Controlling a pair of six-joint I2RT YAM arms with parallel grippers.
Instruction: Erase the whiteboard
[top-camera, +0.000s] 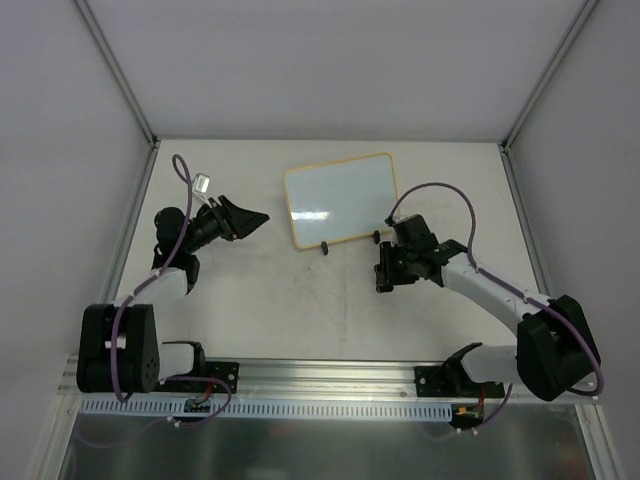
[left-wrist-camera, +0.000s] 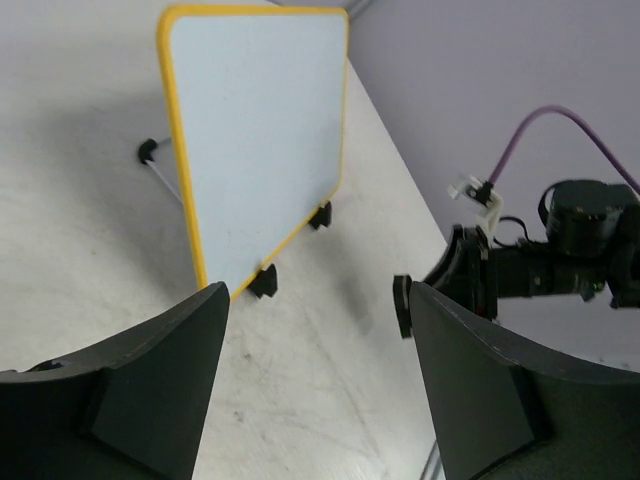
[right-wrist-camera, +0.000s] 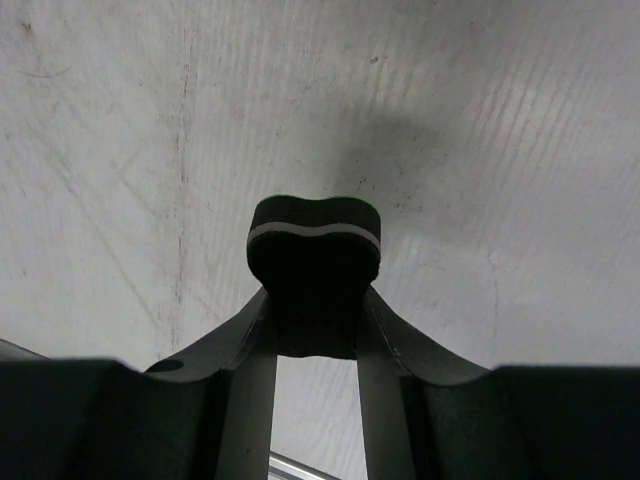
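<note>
The whiteboard (top-camera: 340, 200), glossy white with a pale yellow frame and two small black feet, stands tilted at the back middle of the table. No marks show on its face, and none show in the left wrist view (left-wrist-camera: 255, 130). My left gripper (top-camera: 252, 217) is open and empty, left of the board and pointing at it (left-wrist-camera: 315, 297). My right gripper (top-camera: 383, 274) hangs in front of the board's right foot. It is shut on a small black bone-shaped block with a white stripe (right-wrist-camera: 314, 245), held just above the tabletop. The block also shows in the left wrist view (left-wrist-camera: 403, 305).
White walls with metal posts enclose the table on three sides. A metal rail (top-camera: 320, 375) with the arm bases runs along the near edge. The tabletop (top-camera: 300, 310) is white with faint scuffs. A purple cable (top-camera: 440, 195) loops above the right wrist.
</note>
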